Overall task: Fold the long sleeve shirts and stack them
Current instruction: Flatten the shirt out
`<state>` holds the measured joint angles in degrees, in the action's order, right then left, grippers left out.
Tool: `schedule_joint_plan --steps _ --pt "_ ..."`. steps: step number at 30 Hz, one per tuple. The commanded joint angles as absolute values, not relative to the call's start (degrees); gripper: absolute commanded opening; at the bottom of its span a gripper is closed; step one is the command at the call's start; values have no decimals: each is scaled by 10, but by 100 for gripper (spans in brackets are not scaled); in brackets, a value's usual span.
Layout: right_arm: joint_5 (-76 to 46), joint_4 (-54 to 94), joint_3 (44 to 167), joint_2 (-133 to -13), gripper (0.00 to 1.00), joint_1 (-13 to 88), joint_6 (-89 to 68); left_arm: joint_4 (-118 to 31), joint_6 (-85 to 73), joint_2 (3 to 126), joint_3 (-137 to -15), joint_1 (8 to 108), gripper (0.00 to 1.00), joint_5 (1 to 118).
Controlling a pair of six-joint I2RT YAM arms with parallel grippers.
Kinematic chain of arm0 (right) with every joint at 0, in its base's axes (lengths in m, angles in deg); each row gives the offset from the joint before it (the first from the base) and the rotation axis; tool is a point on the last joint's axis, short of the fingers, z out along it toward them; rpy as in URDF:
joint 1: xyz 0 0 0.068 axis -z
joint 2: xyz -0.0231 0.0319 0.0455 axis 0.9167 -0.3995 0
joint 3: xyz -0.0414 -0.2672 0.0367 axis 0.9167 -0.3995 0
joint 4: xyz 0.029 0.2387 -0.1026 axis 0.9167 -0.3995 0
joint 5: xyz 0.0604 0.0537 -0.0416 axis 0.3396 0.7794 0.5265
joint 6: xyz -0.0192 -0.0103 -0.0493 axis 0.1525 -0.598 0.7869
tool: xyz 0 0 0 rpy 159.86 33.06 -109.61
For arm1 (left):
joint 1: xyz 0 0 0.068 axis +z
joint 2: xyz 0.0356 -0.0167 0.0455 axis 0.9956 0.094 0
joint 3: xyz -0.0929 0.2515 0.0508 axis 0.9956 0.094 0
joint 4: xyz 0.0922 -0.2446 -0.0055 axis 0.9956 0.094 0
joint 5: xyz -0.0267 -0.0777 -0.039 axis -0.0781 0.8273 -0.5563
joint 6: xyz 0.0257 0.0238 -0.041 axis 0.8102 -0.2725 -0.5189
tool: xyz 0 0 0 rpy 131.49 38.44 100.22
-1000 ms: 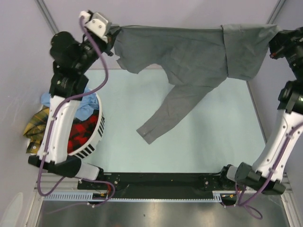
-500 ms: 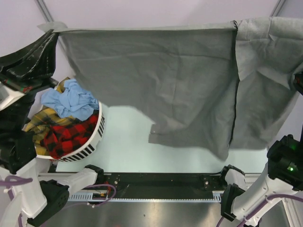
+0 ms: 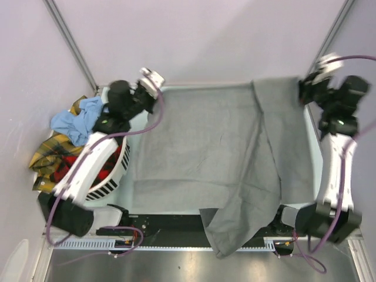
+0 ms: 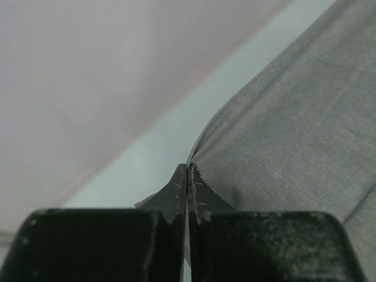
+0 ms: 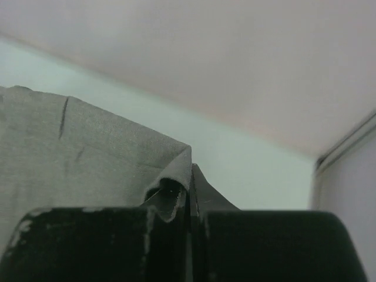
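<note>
The soft, matte grey shirt (image 3: pixel 200 147) lies as a broad creased sheet, its far corners pinched between the black fingers of the left gripper (image 4: pixel 187 176) and right gripper (image 5: pixel 191 182).

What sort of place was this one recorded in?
Probably a lab robot cell, not a home: plain walls and metal posts enclose a pale table, left arm and right arm bolted at its near edge, grey shirt spread beside a white basket.
</note>
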<state>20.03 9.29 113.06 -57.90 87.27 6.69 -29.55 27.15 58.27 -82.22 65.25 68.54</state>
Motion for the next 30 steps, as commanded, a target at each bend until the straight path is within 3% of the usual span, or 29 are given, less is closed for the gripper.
schedule_joint_plan --steps 1,4,9,15,16,17,19,20,22,23,24,27,30 --pt "112 44 1030 -655 0 807 215 -323 339 655 -736 672 0 624" --pt "64 70 1039 -765 0 773 236 -328 359 776 -746 682 0 617" --pt "-11 94 1137 -985 0 754 232 -235 352 1006 -941 687 0 585" --pt "-69 68 1284 -1138 0 742 201 -161 350 1145 -1117 688 0 525" --pt "-82 41 1304 -1152 5 740 199 -157 351 1152 -1132 688 0 522" --pt "-87 24 1335 -1163 18 739 200 -146 353 1157 -1139 688 4 521" --pt "-105 -23 1362 -1178 33 744 202 -138 340 1161 -1147 691 16 524" --pt "-103 -39 1368 -1177 47 750 203 -128 327 1156 -1147 698 29 542" --pt "-87 -94 1381 -1157 57 783 214 -123 315 1121 -1132 706 41 566" --pt "-73 -112 1382 -1144 68 798 218 -113 305 1105 -1125 716 59 606" --pt "-54 -138 1388 -1134 81 817 224 -106 301 1090 -1115 719 65 621" --pt "32 -297 1412 -1106 84 891 282 -46 322 1024 -1082 721 84 690" --pt "68 -451 1374 -1075 80 947 349 2 336 974 -1039 722 88 731"
